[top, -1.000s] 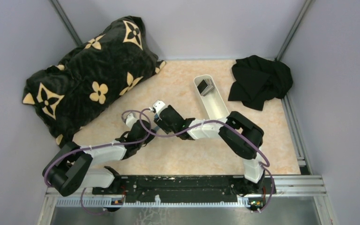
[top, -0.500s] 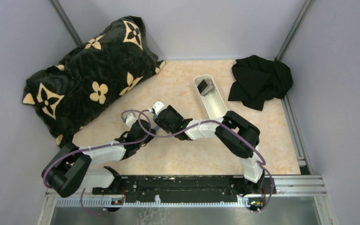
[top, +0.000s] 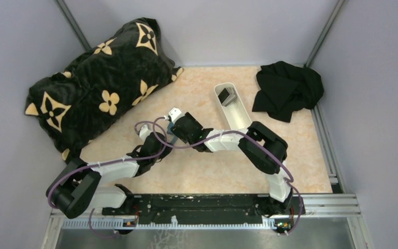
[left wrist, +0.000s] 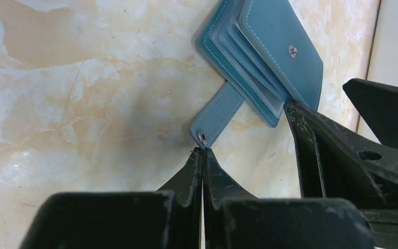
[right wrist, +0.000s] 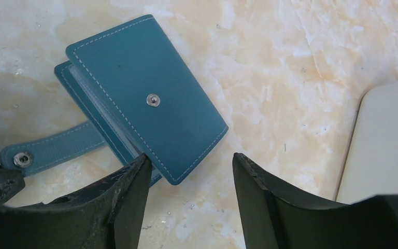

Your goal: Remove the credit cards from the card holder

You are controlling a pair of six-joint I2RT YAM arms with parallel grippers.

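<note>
Flat on the marbled tabletop (top: 202,83), near its middle and well in from every edge: the card holder (right wrist: 145,98), teal cover up, snap strap (right wrist: 57,148) undone and lying out to one side, pale sleeves fanned under the cover. Open tabletop on its far side. Close on its right but apart, the white tray (top: 240,118), with dark grey credit cards (top: 227,96) at its far end. Far left, a black flowered cushion (top: 98,78); in the far right corner, a black cloth (top: 287,88). Over the holder's near corner, the right fingers (right wrist: 129,202), spread wide, one overlapping that corner, the other above bare tabletop, gripping nothing. At the strap's snap end, the left fingers (left wrist: 186,181), pressed together, tips right against the strap; cannot tell whether any of it is pinched.
</note>
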